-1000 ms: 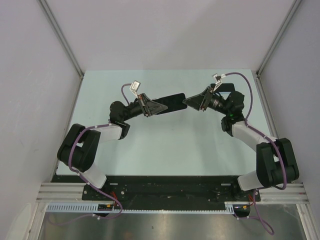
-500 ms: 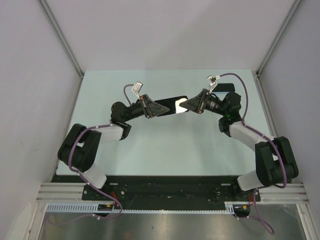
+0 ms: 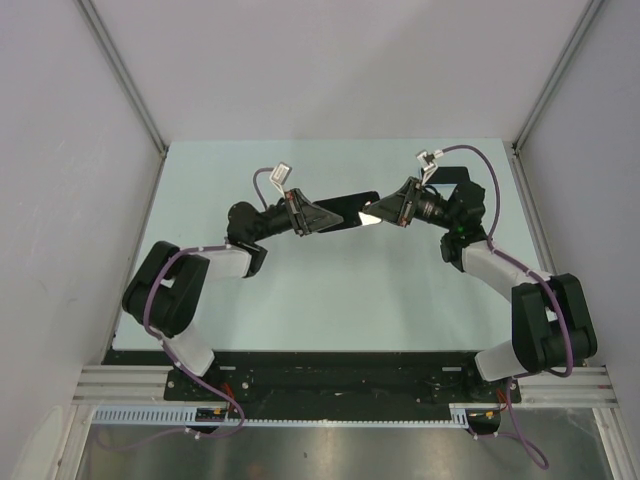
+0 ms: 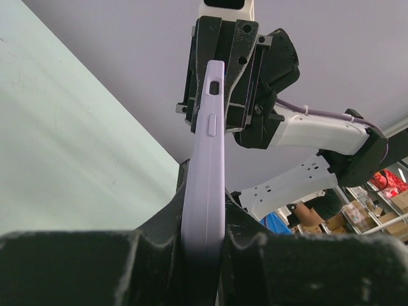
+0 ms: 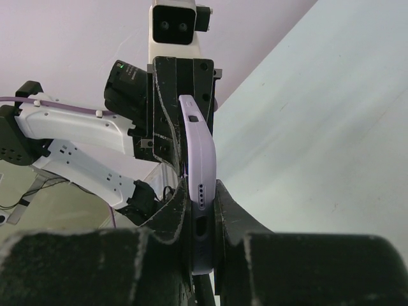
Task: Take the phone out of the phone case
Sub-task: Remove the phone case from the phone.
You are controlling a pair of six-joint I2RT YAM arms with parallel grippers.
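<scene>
The phone case [image 4: 207, 172], pale lilac, hangs in the air between the two arms over the far middle of the pale green surface [image 3: 330, 300], running left to right with one end in each end effector. The left end effector [image 3: 318, 216] is closed tight on the left end. In the left wrist view its two dark fingers [image 4: 167, 220] press against both flat faces of the case, which stands edge-on and reaches away toward the right end effector [image 4: 220, 76]. The right end effector is likewise clamped on the right end. In the right wrist view its fingers [image 5: 233, 220] squeeze the case [image 5: 199, 159] from either side, and the left end effector [image 5: 182, 89] shows beyond at the other end. From above, the phone [image 3: 348, 205] shows as a dark slab seated in the case, with a bright glare patch on its face just beside the right end effector [image 3: 378, 210]. The case edge toward the left wrist camera carries a raised side button and a small dark cut-out further along. The end toward the right wrist camera has a row of small holes and an oblong port opening. Any lettering on the phone or case is too small to make out.
</scene>
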